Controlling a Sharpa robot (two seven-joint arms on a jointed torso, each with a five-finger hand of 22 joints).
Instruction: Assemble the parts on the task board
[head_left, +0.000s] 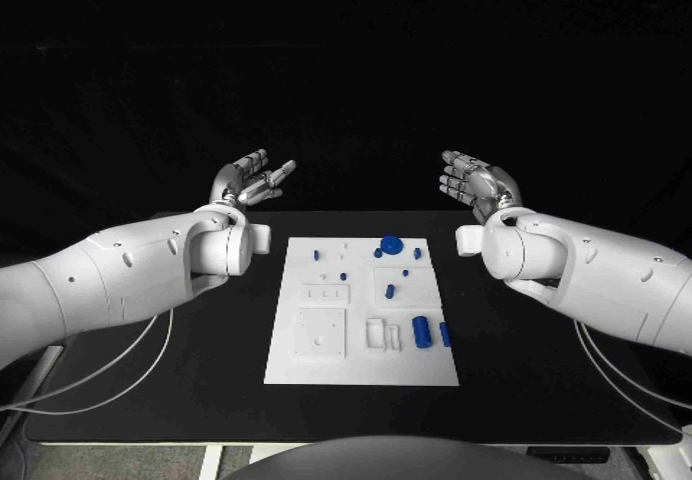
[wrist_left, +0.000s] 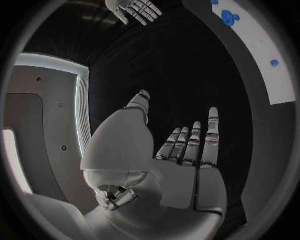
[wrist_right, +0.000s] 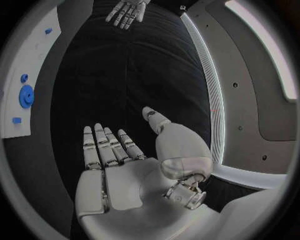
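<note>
The task board (head_left: 361, 345) lies in the lower middle of the head view, a white plate on the black table (head_left: 144, 390), with its near end toward the bottom of the frame. Nearest on it, at the lower right of the plate, a blue cylinder (head_left: 421, 331) lies on its side with a slimmer blue piece (head_left: 446, 334) just beside it. Farther up, near the plate's centre, a small blue peg (head_left: 391, 292) sits in a pale rectangular recess. At the far end sits a round blue part (head_left: 391, 242), with several tiny blue pieces scattered around it.

Beyond the board's far edge, both hands are raised above the table and well apart from every part. The left hand (head_left: 254, 181) is in the upper left of centre, the right hand (head_left: 476, 179) in the upper right of centre. Each has its palm open and fingers spread, holding nothing. The wrist views confirm straight, separated fingers (wrist_left: 212, 132) on the left and likewise on the right (wrist_right: 100, 145), with the board off to the side of each.
</note>
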